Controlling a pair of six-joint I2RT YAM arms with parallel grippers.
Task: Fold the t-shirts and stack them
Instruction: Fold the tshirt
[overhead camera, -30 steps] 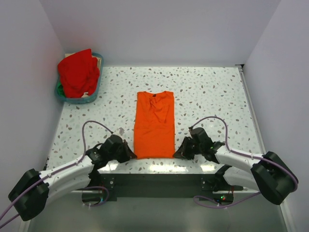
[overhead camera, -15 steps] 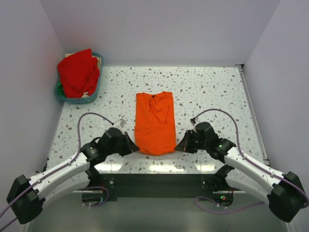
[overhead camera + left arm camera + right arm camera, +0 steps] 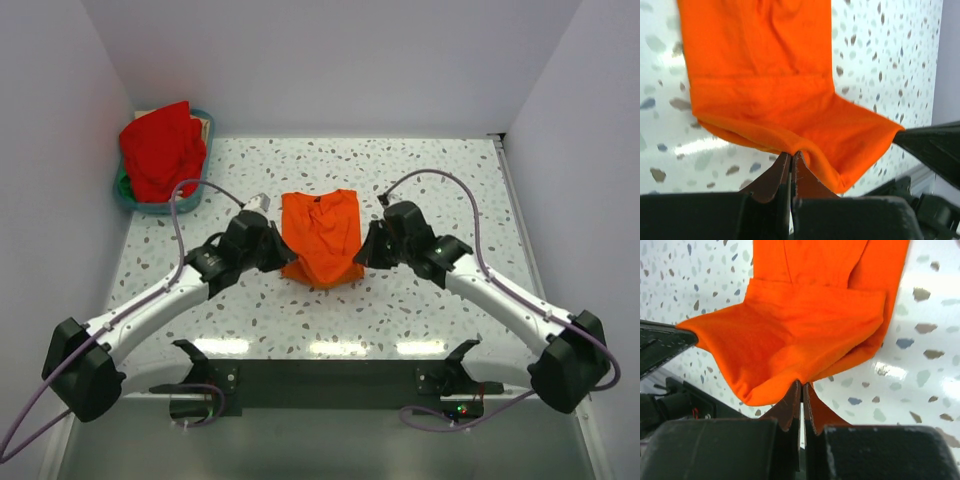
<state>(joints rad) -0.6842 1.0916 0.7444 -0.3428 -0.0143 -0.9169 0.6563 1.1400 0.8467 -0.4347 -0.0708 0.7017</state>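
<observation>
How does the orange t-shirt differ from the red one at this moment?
The orange t-shirt lies lengthwise on the table, partly folded; the red t-shirt sits crumpled in the blue-green basket at the far left corner. The orange t-shirt's near end is raised off the table, pinched by the left gripper and right gripper, both shut on it; neither touches the red t-shirt. Both are plain, bright, solid-coloured cloth.

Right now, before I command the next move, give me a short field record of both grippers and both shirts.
left gripper: shut, pinching the near-left hem corner of the orange t-shirt
right gripper: shut, pinching the near-right hem corner
orange t-shirt: middle of the table, near hem raised, far half flat, collar away from the arms
red t-shirt: crumpled in the basket, far left corner
fold: not yet laid down
</observation>
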